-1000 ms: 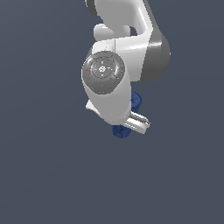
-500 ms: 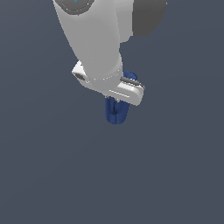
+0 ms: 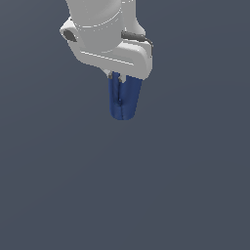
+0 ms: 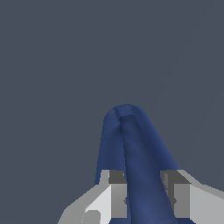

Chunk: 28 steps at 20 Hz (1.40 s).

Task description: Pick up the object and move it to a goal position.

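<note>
Pincer [image 4: 142,192] is clamping the blue cloth [image 3: 124,100], hanging toward 6 o'clock; tapered folds could be slipping out.

A flat, featureless slate-grey backdrop [image 3: 195,171] fills the whole exterior view, with no seam, edge or corner showing that would tell floor from wall. The same slate-grey surface fills the wrist view. The light is even and soft, with no cast shadow visible anywhere on that backdrop.
</note>
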Tool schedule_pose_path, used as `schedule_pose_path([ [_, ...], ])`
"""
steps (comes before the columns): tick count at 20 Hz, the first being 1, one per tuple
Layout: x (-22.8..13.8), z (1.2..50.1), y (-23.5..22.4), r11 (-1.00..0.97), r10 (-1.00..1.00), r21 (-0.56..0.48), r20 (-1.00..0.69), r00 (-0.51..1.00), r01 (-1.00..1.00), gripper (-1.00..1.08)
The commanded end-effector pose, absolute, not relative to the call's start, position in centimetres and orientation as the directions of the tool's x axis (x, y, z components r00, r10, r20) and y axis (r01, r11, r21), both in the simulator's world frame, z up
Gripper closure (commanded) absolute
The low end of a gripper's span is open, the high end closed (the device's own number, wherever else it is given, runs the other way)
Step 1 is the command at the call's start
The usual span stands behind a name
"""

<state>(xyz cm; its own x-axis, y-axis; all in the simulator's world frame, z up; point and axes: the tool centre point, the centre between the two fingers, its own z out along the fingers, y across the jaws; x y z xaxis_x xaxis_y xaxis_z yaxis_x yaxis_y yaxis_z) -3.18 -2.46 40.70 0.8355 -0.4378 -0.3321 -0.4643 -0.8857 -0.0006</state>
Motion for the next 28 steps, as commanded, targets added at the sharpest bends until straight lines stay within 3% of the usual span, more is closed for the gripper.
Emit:
schedule_pose_path([
  [1,-4.0,42.5,-3.0,-0.886,-0.437,-0.001,-0.331,0.836,-0.464,1.08],
  [19,-4.9,44.5,-3.5,-0.886,-0.437,0.001,-0.333,0.836,-0.463,1.08],
  [28,-7.0,47.0,-2.8,-0.886,-0.437,0.001,-0.333,0.836,-0.463,1.08],
])
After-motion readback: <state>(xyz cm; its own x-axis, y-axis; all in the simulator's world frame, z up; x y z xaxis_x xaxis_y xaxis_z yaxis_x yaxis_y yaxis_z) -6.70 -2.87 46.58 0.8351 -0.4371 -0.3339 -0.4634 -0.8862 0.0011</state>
